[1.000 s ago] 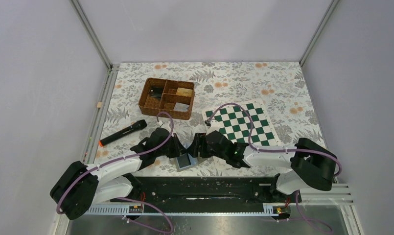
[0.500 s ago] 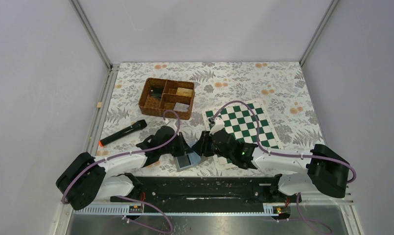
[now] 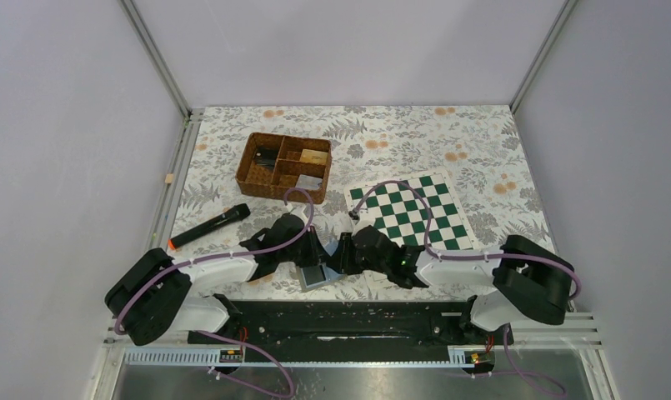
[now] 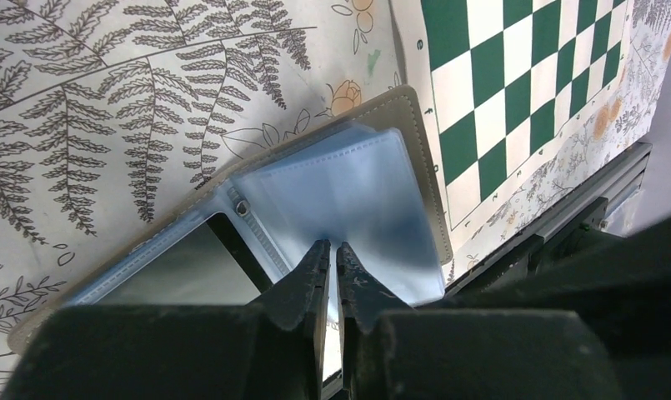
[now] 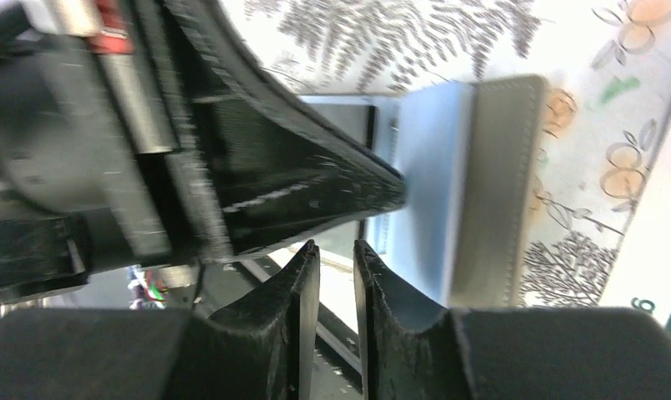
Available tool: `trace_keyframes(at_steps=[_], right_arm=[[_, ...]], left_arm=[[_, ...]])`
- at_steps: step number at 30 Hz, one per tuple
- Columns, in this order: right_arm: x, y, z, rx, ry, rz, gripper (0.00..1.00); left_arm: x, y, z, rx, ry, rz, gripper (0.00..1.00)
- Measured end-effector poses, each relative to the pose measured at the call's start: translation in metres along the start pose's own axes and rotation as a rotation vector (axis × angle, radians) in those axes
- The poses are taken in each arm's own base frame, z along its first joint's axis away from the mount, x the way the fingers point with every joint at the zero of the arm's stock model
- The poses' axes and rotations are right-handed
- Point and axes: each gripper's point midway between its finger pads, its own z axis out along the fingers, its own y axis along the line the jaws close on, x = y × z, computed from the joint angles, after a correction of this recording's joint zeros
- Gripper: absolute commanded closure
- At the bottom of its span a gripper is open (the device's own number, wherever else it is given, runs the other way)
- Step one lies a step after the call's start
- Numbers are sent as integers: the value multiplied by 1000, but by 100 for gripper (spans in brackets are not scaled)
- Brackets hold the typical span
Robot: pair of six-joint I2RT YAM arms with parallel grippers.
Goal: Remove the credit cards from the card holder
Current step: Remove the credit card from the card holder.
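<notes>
The card holder [image 3: 315,276] lies open near the table's front edge, grey outside [image 5: 498,183] with light blue plastic sleeves inside [image 4: 357,192]. A grey card face with a dark border [image 4: 182,267] shows in its left pocket. My left gripper [image 3: 312,255] [image 4: 332,246] is shut, its tips pinching a blue sleeve that tents up toward them. My right gripper [image 3: 341,257] [image 5: 336,246] hovers just right of the holder, its jaws a narrow gap apart with nothing between them. In the right wrist view the left gripper's fingers [image 5: 315,192] cross in front.
A brown wicker basket [image 3: 283,167] with compartments stands at the back left. A green-and-white chessboard mat [image 3: 411,208] [image 4: 515,92] lies right of the holder. A black microphone with an orange tip [image 3: 208,226] lies at the left. The black front rail [image 3: 340,321] runs close in front of the holder.
The right gripper's jaws have narrowed from wide to a thin gap and shifted beside the holder. The left arm edged slightly right, its jaws staying shut.
</notes>
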Motion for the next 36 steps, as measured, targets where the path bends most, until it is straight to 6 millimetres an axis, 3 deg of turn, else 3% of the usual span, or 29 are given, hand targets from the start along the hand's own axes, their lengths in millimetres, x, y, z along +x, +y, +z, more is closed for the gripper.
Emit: trace_keyframes(at_steps=[6,11,18,27,36], right_arm=[[21,-37,10,105,44,28,72],[24,-46,13,138,47,36,72],[25,-45,14,128,55,39,69],[23,-20,23,11,97,60,66],[30,-25,37,-16,170,94,66]], left_arm=[[3,6,-1,-28,7,-11,91],[-1,7,-13,-58,-9,-12,89],[-10,-1,-36,-52,-59,-7,89],[22,41,-39,-166,14,-31,89],[16,43,-49,-179,-35,-25,89]])
